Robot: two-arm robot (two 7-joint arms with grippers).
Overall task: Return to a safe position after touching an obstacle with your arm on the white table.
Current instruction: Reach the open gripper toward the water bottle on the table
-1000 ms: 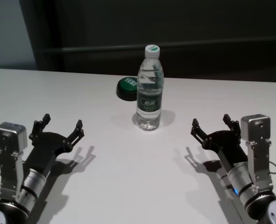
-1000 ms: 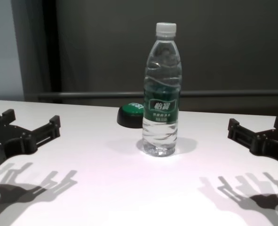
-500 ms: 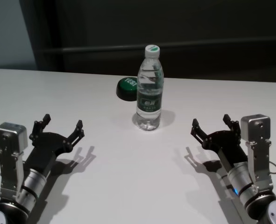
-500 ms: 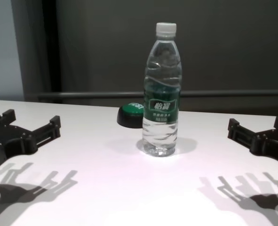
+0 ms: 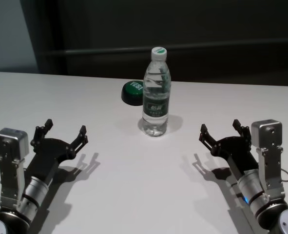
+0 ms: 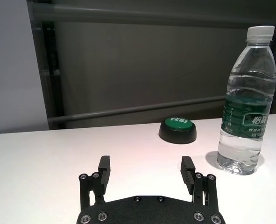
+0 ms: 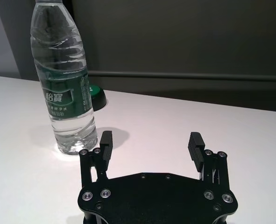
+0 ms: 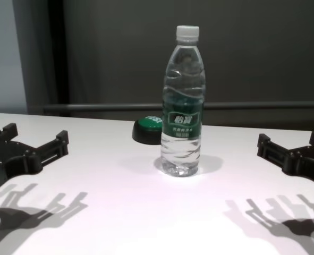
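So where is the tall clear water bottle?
The tall clear plastic water bottle stands upright mid-table in the head view, just in front of the black green-topped button, between both grippers.

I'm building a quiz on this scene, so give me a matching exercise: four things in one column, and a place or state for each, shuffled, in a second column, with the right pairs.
Things:
1. water bottle
2. green-topped button
3. left gripper
4. right gripper

Places or states:
A. open, on the robot's right, apart from the bottle
B. upright at mid-table, cap on
C. open, on the robot's left, holding nothing
D. behind the bottle, toward the robot's left

Pairs: 1-B, 2-D, 3-C, 4-A
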